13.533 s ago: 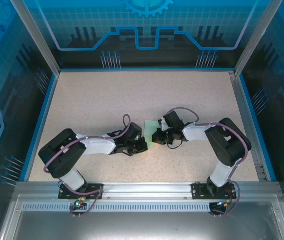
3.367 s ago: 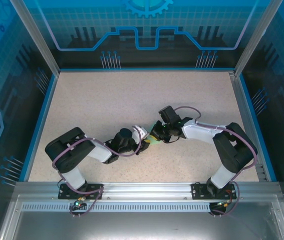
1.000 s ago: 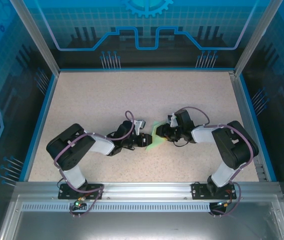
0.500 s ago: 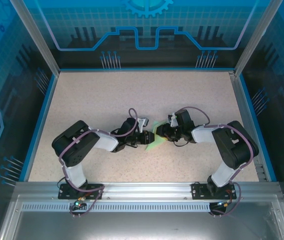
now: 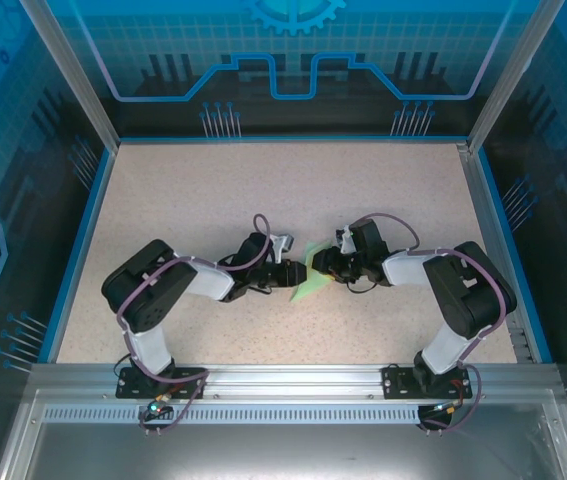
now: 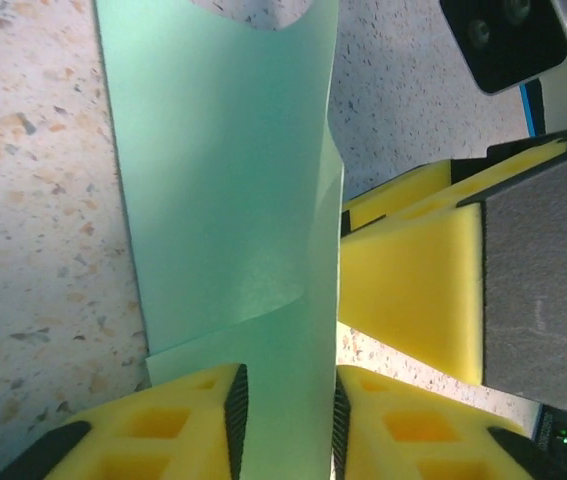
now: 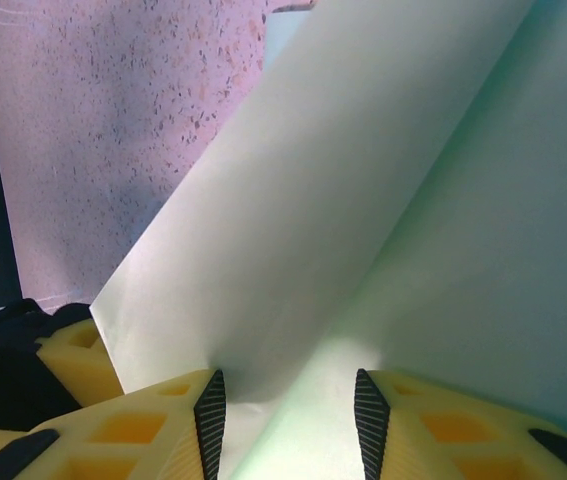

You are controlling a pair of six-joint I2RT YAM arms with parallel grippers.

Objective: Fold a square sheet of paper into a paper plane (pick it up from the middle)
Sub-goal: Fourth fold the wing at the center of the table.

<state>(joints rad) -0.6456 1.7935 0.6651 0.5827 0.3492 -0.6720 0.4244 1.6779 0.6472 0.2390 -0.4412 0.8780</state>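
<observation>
folded pale green sheet of paper [image 5: 308, 281] mid-surface [image 5: 213, 190], between two open grippers, left fingers [image 6: 285, 410] open around one folded edge, right fingers [image 7: 288, 420] open over the other, paper resting on the table between both arms

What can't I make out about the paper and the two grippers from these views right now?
- Top external: the paper is tiny, mostly covered by the left gripper and right gripper; its folds are unreadable.
- Left wrist: the paper's lower edge is cut off by the frame, so the pads' contact with it is unclear.
- Right wrist: the paper is cut off by the right and top edges; its outline is unknown.
</observation>
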